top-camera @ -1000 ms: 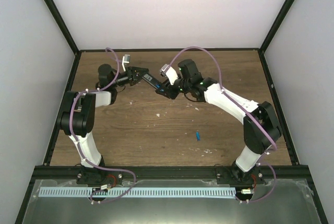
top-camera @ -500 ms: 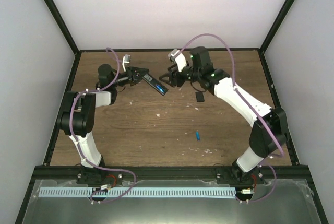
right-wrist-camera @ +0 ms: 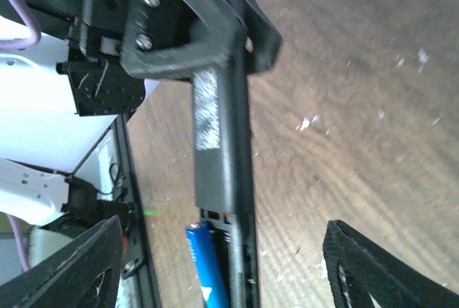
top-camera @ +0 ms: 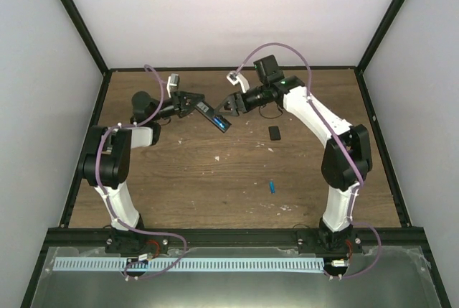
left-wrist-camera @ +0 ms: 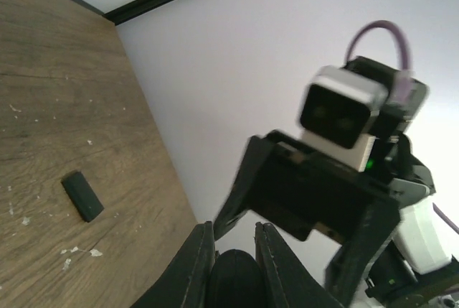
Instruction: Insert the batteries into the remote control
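Note:
My left gripper [top-camera: 191, 102] [left-wrist-camera: 231, 229] is shut on one end of the black remote control [top-camera: 214, 116] [right-wrist-camera: 224, 128] and holds it above the table, slanting down to the right. The remote's battery bay is open, with one blue battery [top-camera: 224, 123] [right-wrist-camera: 209, 271] lying in it. My right gripper [top-camera: 234, 103] [right-wrist-camera: 222, 230] is open just past that end. Its fingers [right-wrist-camera: 80, 265] stand either side of the remote without touching it. A second blue battery [top-camera: 272, 186] lies on the table nearer the front.
A small black cover piece [top-camera: 274, 133] [left-wrist-camera: 82, 195] lies flat on the wood right of the remote. Pale specks of debris [top-camera: 218, 157] are scattered over the brown table [top-camera: 179, 179]. Black frame rails [top-camera: 373, 128] and white walls close in the sides and back.
My right gripper has opened, lifted off the remote's end and swung back, now facing it. The cover piece now shows on the table. The left gripper and remote have hardly moved.

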`<state>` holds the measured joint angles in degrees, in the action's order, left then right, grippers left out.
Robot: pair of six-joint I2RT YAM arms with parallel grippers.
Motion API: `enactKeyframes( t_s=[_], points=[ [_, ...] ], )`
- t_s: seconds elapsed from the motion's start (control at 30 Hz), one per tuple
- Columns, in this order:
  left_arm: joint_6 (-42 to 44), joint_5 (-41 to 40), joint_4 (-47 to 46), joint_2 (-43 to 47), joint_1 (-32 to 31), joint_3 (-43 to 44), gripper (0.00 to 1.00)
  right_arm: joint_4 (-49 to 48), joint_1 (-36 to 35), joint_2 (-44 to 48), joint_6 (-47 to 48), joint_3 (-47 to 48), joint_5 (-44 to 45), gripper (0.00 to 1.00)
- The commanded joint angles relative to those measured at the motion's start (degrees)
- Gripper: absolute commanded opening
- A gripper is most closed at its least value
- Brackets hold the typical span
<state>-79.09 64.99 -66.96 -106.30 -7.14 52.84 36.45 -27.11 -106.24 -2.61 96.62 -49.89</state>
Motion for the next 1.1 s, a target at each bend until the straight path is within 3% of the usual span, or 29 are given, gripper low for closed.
enactKeyframes(
  t_s=[0.0, 0.3, 0.6, 1.07],
  points=[
    [-4.89, -0.43, -9.81, -0.30, -0.14, -1.82, 0.00, 5.52, 0.39, -1.64, -2.12, 2.02, -6.54, 0.70],
    [3.39, -1.91, 0.78, 3.08, -0.15, -2.80, 0.00, 3.71, 0.39, -3.77, -5.96, 2.26, -10.00, 0.70],
    [2.23, -3.06, -1.51, 3.29, -0.25, -3.82, 0.00, 9.13, 0.39, -7.32, -6.09, 4.02, -11.54, 0.68],
    [2.23, -3.26, -2.75, 3.36, -0.33, -4.99, 0.00, 7.66, 0.39, -8.89, -8.54, 5.14, -16.56, 0.57]
  ],
)
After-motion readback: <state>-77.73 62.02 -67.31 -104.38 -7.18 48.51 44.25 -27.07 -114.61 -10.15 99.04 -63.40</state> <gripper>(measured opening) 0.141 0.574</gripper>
